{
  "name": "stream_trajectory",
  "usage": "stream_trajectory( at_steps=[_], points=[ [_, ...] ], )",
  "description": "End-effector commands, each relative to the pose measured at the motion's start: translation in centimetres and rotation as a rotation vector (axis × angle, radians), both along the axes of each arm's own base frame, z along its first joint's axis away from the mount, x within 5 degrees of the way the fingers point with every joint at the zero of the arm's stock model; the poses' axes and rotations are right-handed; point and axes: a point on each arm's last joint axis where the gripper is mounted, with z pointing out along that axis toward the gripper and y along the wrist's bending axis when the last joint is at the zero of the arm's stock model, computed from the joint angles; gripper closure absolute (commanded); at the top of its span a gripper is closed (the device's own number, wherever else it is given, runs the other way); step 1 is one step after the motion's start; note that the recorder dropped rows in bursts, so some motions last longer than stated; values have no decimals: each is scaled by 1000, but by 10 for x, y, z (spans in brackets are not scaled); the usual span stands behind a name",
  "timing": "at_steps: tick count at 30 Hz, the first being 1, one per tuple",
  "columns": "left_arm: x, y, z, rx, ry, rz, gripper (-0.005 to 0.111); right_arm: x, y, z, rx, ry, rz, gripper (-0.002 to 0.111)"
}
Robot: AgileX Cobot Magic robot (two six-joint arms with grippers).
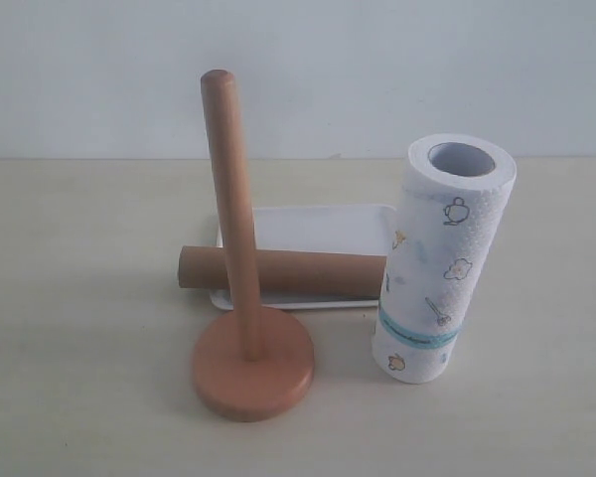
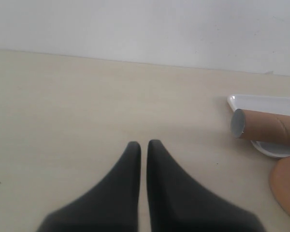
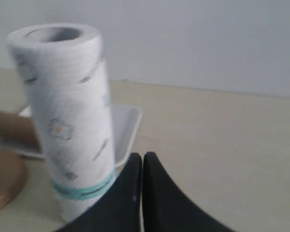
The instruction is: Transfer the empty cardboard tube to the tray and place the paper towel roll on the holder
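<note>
The brown cardboard tube [image 1: 308, 272] lies across the front rim of the white tray [image 1: 323, 229], one end jutting past the tray's left side. In front stands the wooden holder [image 1: 250, 370] with its bare post [image 1: 228, 199]. The paper towel roll [image 1: 445, 263] stands upright on the table at the tray's right end. Neither arm shows in the exterior view. My left gripper [image 2: 143, 144] is shut and empty over bare table, apart from the tube's end [image 2: 266, 126], the tray [image 2: 268, 102] and the holder's base [image 2: 287, 188]. My right gripper [image 3: 142, 155] is shut and empty beside the roll [image 3: 70, 121].
A pale wall rises behind the far edge of the light wooden table [image 1: 79, 298]. In the right wrist view the tray [image 3: 125, 125] lies behind the roll and the holder's base [image 3: 5, 179] sits at the frame's edge.
</note>
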Motion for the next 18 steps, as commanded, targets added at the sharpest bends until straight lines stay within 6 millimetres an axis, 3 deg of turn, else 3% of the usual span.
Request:
stream_trajectory(
  at_steps=[1, 7, 18],
  points=[
    [0, 0, 0, -6, -9, 5, 103, 3, 29, -1, -182, -73, 287, 108],
    [0, 0, 0, -6, -9, 5, 103, -1, 52, 4, -117, -166, 473, 108],
    [0, 0, 0, -6, -9, 5, 103, -3, 54, 9, -10, -160, 486, 108]
  ],
)
